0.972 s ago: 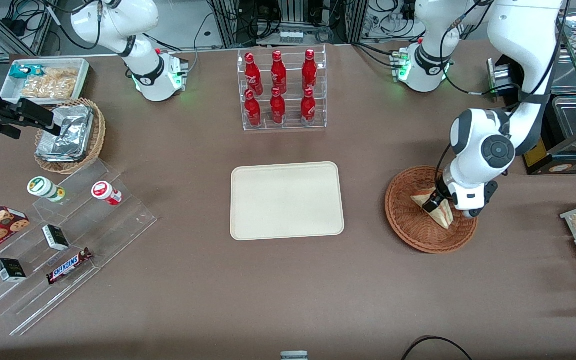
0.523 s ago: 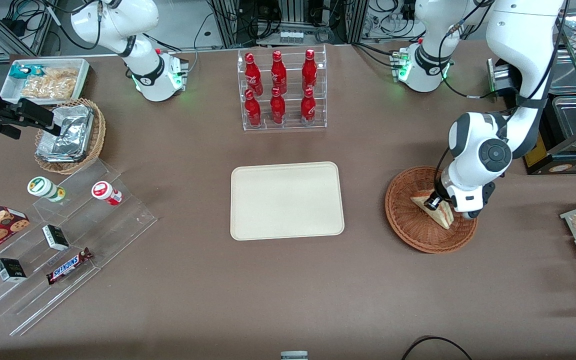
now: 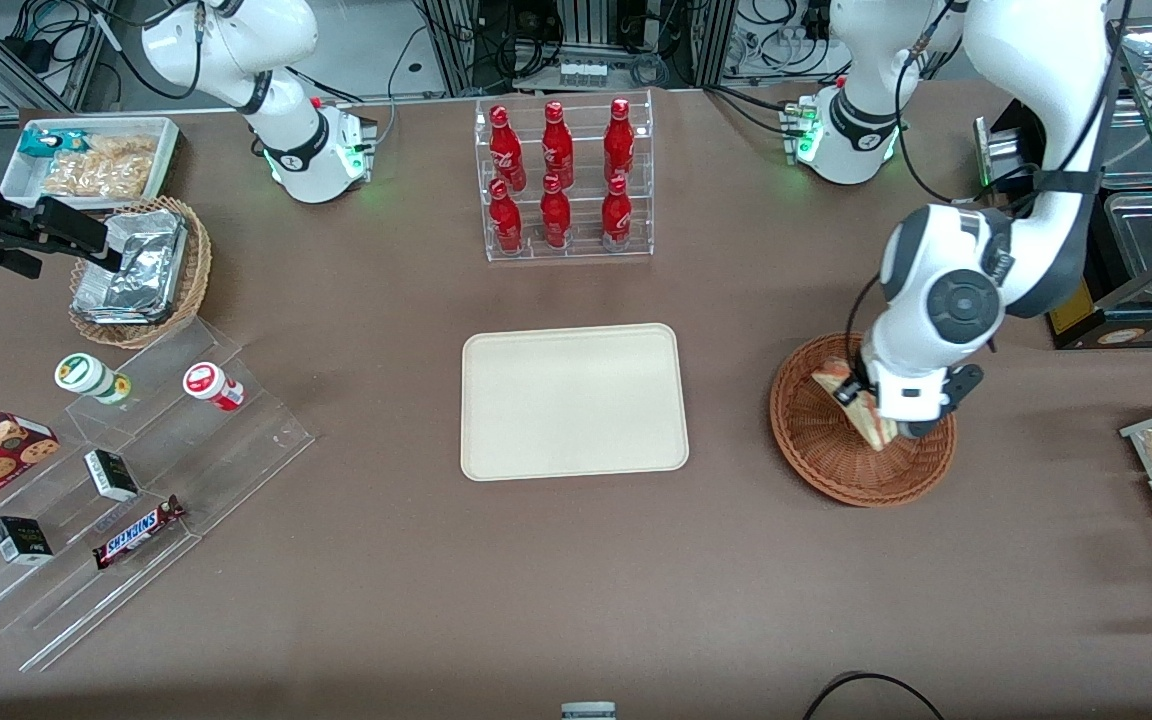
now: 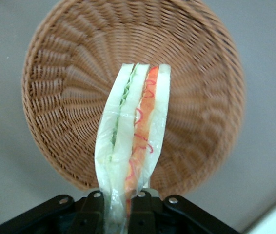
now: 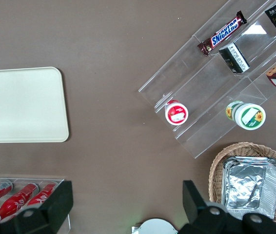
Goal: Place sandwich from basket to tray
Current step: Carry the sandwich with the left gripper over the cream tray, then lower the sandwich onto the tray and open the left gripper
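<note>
One sandwich [image 4: 133,141] in the gripper's [image 4: 120,201] clamp above one basket [image 4: 69,73], one tray [image 3: 573,400] apart.

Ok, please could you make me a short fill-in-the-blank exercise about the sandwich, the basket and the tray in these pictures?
1. The gripper is shut on the ____.
2. The sandwich hangs above the woven ____.
3. The basket holds ____ other food.
4. The tray lies nearer the front camera than the rack of red ____.

Missing words: sandwich; basket; no; bottles
</note>
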Controlling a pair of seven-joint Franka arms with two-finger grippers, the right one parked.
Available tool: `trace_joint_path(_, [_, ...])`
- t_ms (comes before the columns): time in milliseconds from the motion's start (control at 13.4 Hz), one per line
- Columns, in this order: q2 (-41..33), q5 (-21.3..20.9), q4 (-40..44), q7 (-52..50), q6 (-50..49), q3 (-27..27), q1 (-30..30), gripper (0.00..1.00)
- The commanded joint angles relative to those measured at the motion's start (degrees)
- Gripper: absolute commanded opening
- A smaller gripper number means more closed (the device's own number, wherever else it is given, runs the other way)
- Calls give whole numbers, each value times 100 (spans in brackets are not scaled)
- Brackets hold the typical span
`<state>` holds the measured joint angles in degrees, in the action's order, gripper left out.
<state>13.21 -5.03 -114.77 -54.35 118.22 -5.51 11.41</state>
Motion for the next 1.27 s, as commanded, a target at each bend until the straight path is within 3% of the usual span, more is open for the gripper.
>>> trace_joint_path(0, [410, -103, 753, 302, -492, 23, 711, 9])
trace_joint_path(224, [691, 265, 1017, 337, -449, -82, 1283, 8])
trace_joint_path(598, [2183, 529, 2817, 171, -484, -327, 2031, 8])
trace_joint_path(1196, [3591, 407, 4471, -752, -361, -293, 3016, 7])
